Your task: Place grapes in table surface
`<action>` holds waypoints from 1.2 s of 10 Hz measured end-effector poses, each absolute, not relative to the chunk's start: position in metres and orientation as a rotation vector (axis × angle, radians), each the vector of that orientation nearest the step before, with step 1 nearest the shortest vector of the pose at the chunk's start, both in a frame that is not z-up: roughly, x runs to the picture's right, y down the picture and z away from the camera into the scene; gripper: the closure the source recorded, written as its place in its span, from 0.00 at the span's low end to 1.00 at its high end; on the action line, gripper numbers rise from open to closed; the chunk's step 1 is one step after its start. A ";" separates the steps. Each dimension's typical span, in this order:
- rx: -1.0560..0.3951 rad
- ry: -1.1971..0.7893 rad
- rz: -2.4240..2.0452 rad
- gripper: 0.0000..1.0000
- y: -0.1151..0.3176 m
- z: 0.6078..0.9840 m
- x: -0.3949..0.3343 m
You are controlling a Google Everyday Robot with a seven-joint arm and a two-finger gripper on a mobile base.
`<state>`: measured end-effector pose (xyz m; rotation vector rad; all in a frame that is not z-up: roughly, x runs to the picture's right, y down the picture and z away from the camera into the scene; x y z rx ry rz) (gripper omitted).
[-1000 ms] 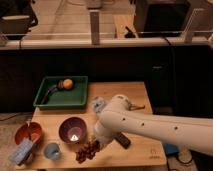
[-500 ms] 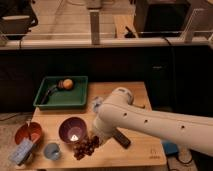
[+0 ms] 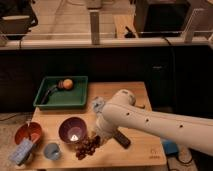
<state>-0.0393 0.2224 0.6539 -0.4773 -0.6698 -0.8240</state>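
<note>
The grapes (image 3: 86, 147) are held in your gripper above the table surface (image 3: 145, 152), just right of the purple bowl (image 3: 72, 130). Your gripper (image 3: 98, 140) is hanging closed on them, half hidden under your arm (image 3: 150, 122). Far left, an orange (image 3: 66, 83) is sitting in the green tray (image 3: 60, 105).

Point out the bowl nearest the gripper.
The purple bowl: it sits right beside the grapes, where the gripper is. The orange-red bowl stands much farther left.
</note>
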 end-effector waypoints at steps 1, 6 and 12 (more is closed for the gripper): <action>-0.483 -0.682 -0.817 1.00 0.228 0.663 -0.037; -0.530 -0.748 -0.758 0.93 0.262 0.713 -0.031; -0.569 -0.770 -0.713 0.34 0.291 0.748 -0.034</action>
